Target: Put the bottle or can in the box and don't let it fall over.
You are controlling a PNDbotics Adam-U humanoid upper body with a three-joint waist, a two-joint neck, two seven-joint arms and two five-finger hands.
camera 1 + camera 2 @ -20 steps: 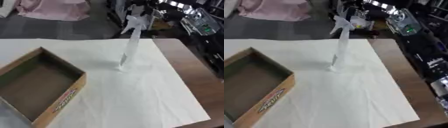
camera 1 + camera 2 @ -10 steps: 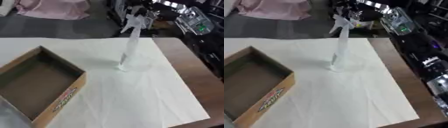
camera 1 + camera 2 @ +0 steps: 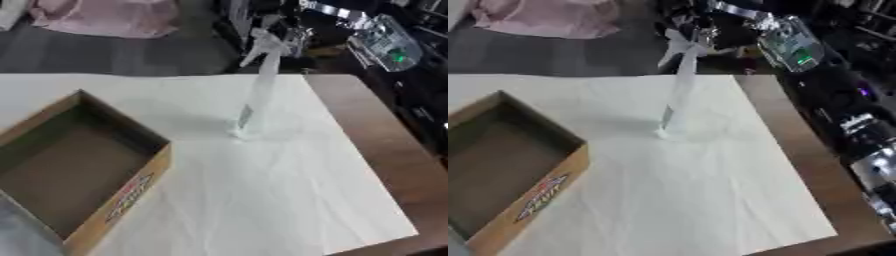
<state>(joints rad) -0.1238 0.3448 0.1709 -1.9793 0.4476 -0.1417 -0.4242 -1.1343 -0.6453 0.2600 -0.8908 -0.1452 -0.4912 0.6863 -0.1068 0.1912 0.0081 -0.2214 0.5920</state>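
A tall, pale spray bottle [image 3: 257, 85] stands upright on the white cloth [image 3: 289, 195] covering the worktop [image 3: 376, 135], nothing touching it. Left of it, well apart, sits the open cardboard box [image 3: 83, 170], empty inside, a red label on its near wall. The right arm [image 3: 859, 135] shows along the right edge, black with silver parts, but its hand can't be made out, so open or closed, cannot tell. No left hand showing
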